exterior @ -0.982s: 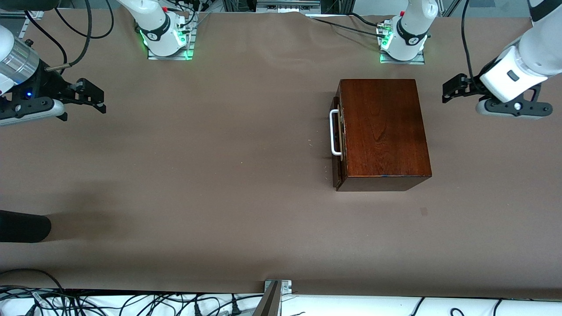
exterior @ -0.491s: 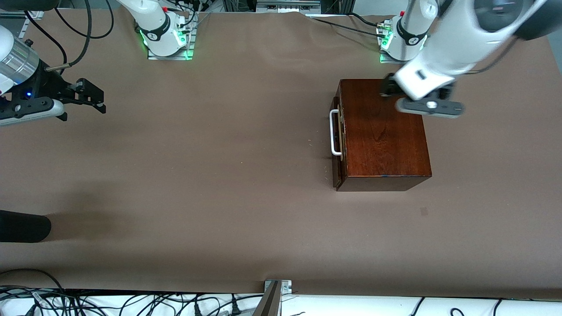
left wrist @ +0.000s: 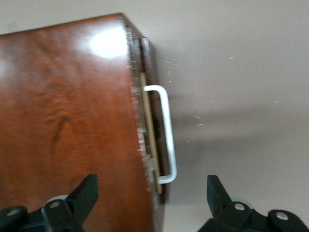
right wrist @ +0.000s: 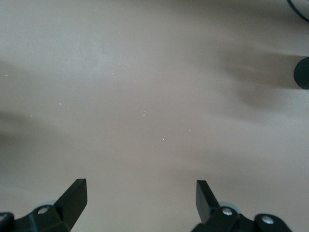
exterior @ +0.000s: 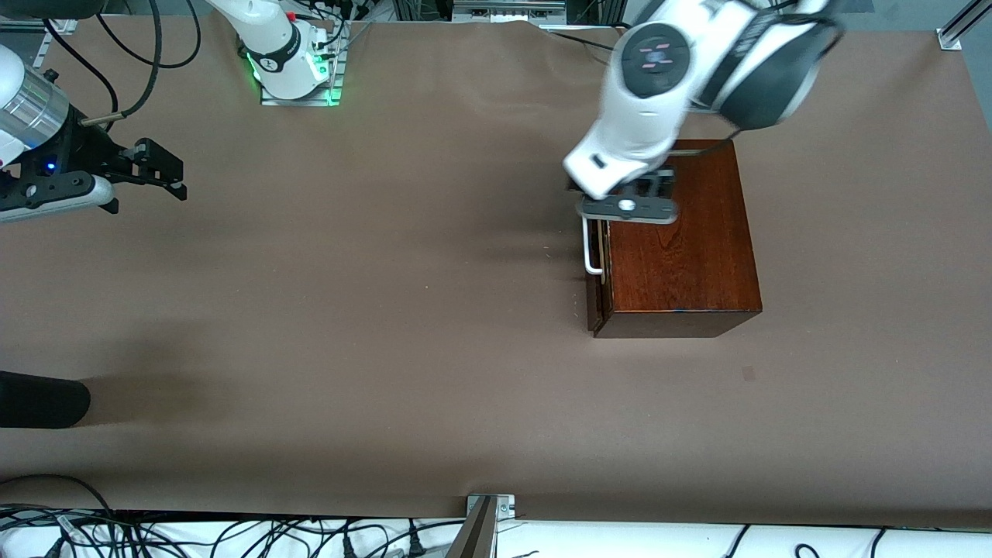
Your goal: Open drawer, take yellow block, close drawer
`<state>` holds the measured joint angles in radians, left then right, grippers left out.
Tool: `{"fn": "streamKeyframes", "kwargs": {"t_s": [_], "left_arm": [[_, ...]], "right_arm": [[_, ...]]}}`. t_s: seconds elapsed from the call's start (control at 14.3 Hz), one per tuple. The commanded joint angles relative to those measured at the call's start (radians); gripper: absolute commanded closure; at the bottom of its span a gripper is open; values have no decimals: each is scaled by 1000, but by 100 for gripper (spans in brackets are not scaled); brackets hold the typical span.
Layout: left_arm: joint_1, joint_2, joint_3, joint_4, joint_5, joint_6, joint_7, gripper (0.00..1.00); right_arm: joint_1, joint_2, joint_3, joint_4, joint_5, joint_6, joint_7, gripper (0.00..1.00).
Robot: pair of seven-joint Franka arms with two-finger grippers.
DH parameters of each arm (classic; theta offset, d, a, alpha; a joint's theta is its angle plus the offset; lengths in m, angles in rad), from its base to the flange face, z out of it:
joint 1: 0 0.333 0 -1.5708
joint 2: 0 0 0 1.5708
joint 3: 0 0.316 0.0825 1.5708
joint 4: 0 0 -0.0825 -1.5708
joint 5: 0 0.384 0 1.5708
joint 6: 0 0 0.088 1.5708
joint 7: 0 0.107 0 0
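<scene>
The dark reddish-brown wooden box [exterior: 682, 248] stands toward the left arm's end of the table. Its drawer [exterior: 595, 306] looks almost fully in, with a thin pale strip showing at the seam, and its white bar handle [exterior: 593, 248] faces the right arm's end. My left gripper [exterior: 595, 186] is open and hovers over the box's front edge at the handle's end farther from the front camera. In the left wrist view my left gripper [left wrist: 150, 186] straddles the box [left wrist: 72, 121] edge and the handle [left wrist: 166, 135]. My right gripper [exterior: 177, 177] waits open and empty over bare table [right wrist: 140, 186]. The yellow block is hidden.
A black rounded object [exterior: 39, 399] lies at the table edge at the right arm's end, and also shows in the right wrist view [right wrist: 303, 72]. The right arm's base [exterior: 291, 66] stands at the back. A metal mount [exterior: 484, 527] sits at the front edge.
My left arm has swung in from the table's end, across the box top, to over the drawer handle. The right arm and the box have not moved.
</scene>
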<state>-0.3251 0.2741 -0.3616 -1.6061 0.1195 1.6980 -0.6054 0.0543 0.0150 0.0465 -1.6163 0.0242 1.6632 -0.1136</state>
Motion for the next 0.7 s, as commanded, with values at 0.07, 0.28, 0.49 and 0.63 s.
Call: {"fn": "streamKeyframes", "kwargs": {"t_s": [0.07, 0.28, 0.49, 0.63], "left_arm": [[-49, 2, 1, -112, 65, 162, -118, 0], [-61, 30, 0, -167, 138, 225, -171, 0], [-74, 71, 1, -181, 166, 256, -198, 0], [-74, 86, 1, -184, 172, 278, -209, 0]], "right_arm": [[-7, 2, 3, 15, 16, -17, 11, 0], [-7, 2, 3, 15, 17, -17, 11, 0], [-7, 2, 3, 15, 16, -17, 11, 0], [-7, 2, 3, 15, 16, -17, 11, 0]]}}
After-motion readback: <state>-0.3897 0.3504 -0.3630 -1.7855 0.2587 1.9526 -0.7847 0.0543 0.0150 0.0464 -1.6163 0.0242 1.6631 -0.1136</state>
